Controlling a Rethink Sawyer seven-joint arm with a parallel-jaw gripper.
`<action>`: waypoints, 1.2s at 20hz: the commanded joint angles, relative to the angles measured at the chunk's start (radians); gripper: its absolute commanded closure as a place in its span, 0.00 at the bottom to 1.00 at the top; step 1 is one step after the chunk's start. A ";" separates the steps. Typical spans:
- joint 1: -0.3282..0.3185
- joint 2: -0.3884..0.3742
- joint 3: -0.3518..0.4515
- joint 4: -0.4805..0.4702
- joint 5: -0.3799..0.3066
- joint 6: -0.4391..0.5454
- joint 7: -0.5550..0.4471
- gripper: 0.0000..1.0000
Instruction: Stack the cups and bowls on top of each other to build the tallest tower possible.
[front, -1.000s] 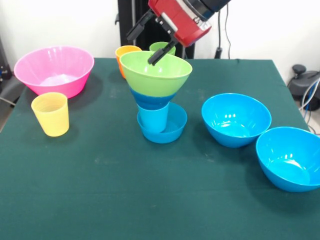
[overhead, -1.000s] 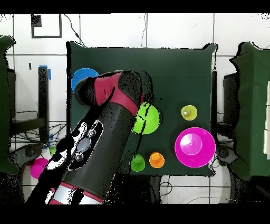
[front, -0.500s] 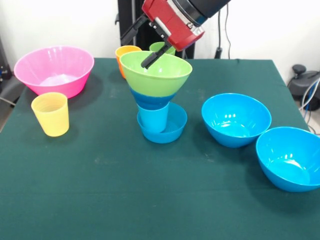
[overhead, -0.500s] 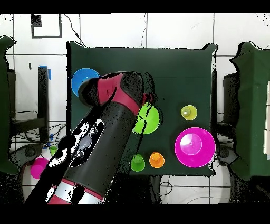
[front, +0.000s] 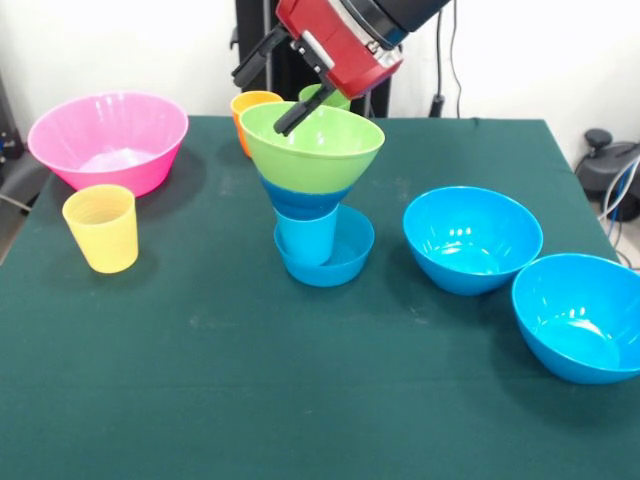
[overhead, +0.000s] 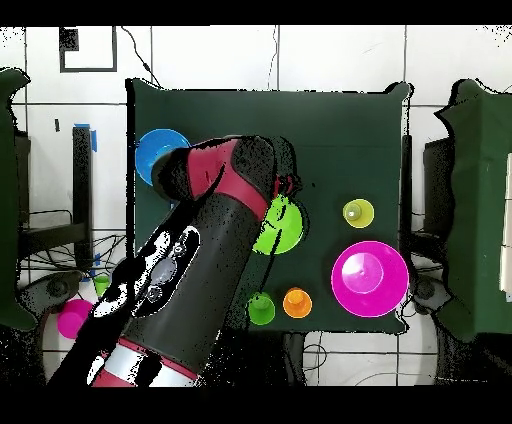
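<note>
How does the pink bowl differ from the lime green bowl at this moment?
The pink bowl stands alone on the table near its edge; the lime green bowl sits raised on top of the tower. The pink one looks wider. The gripper hangs open just above the green one's rim, away from the pink one. Both stand upright and empty.

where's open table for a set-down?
Open: the near cloth in front of the yellow cup and tower, and the strip between them. Crowded: the far edge by the pink bowl and orange cup.
</note>
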 joint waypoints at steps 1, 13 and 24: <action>-0.028 0.049 0.085 0.010 -0.030 -0.108 0.092 0.00; -0.063 0.059 0.096 0.008 -0.018 -0.128 0.075 0.00; -0.075 0.072 0.112 0.011 -0.002 -0.136 0.090 0.00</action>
